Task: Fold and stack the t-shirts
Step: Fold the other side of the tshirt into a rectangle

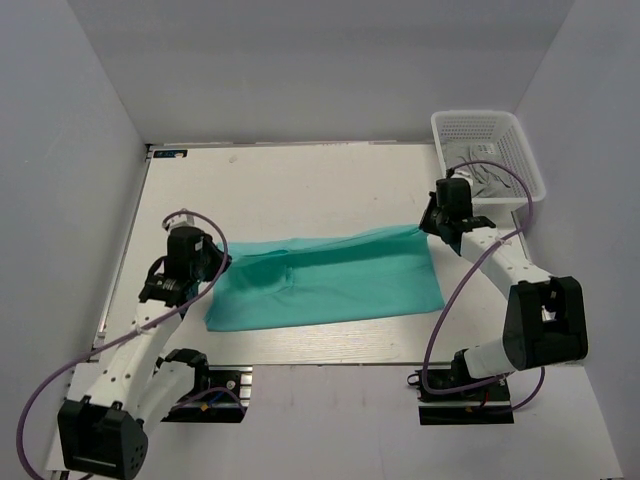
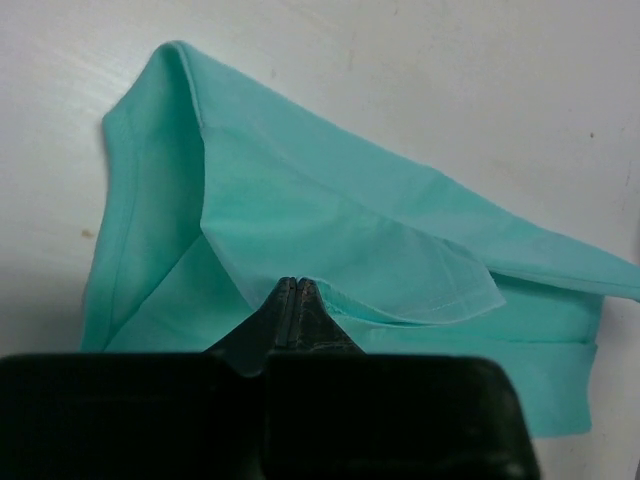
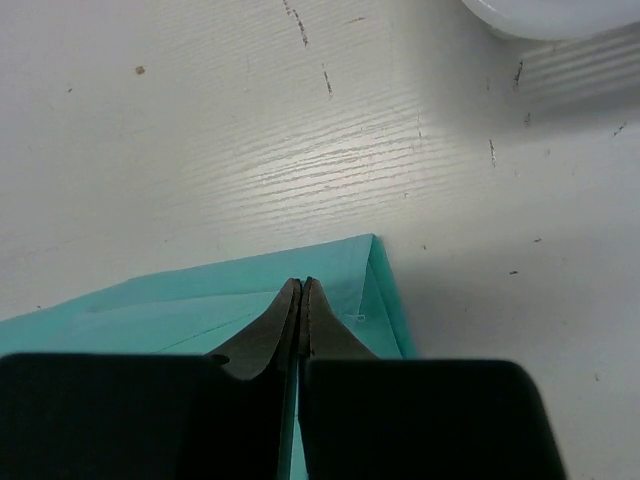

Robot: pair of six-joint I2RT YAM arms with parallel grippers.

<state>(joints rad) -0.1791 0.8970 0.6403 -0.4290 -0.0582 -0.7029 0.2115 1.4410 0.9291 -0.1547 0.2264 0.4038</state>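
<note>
**Both arms at the table's near edge, each clamped on one end of the t-shirt: an early fold in hand.**
The table (image 1: 300,180) carries a single turquoise-green t-shirt (image 1: 330,285), laid as a long band across its middle between the two arms. Its near edge lies flat on the wood and its far edge is raised at both ends. A white mesh basket (image 1: 490,135) stands at the far right corner, apart from the cloth; a crumpled grey cloth lies in it. The left gripper (image 2: 297,284) has its jaws together on a thin upper layer at the sleeve end. The right gripper (image 3: 302,284) has its jaws together on the hemmed corner. By this layout the lengthwise fold appears under way. The crosswise folds and the stacking are not yet done, and no stack is visible.
</note>
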